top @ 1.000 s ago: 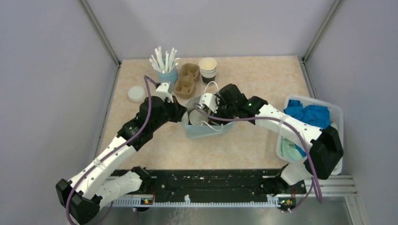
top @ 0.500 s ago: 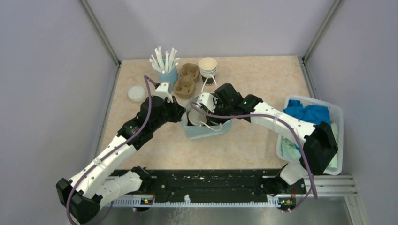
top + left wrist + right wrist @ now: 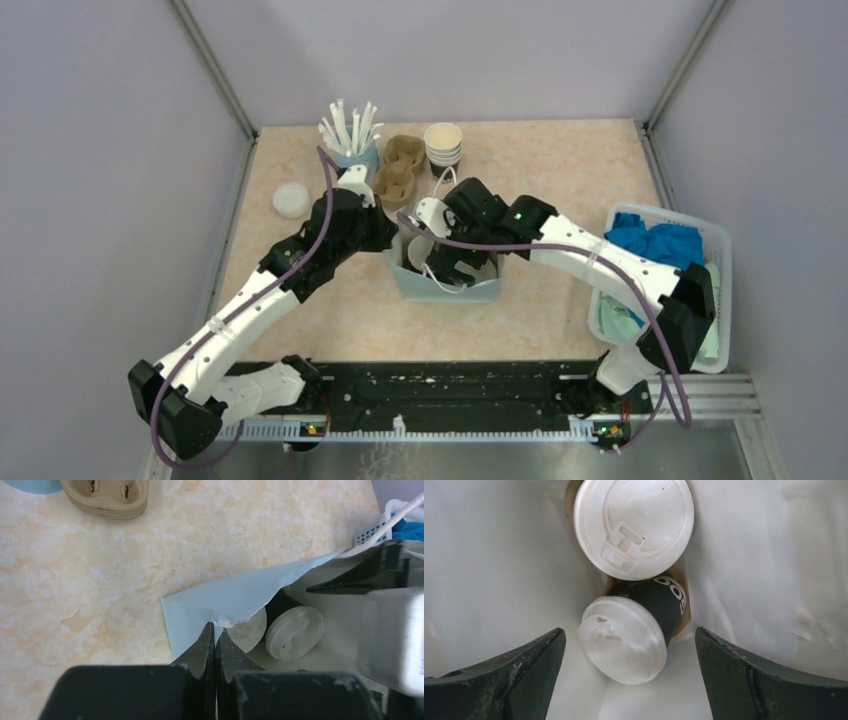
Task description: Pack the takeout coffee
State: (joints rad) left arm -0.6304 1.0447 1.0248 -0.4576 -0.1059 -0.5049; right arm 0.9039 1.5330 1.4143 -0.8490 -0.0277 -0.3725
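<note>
Centre of the top view: a light blue paper bag [image 3: 448, 288] stands open on the table [image 3: 560, 170]. The left gripper [image 3: 215, 634], at lower centre of the left wrist view, has its fingers pressed together on the bag's torn rim. The right gripper [image 3: 629, 630] sits inside the bag's mouth with jaws spread wide, holding nothing. Its 2 dark fingers [image 3: 499, 680] fill the lower corners of the right wrist view. Both coffees rest at the bag's bottom. The upright cup [image 3: 634, 525], upper centre, shows only its white lid. The tilted cup [image 3: 659, 605], just below it, shows a dark side and a lid. Upper left of the top view: pulp cup carriers [image 3: 398, 170] beside a straw cup [image 3: 352, 155].
</note>
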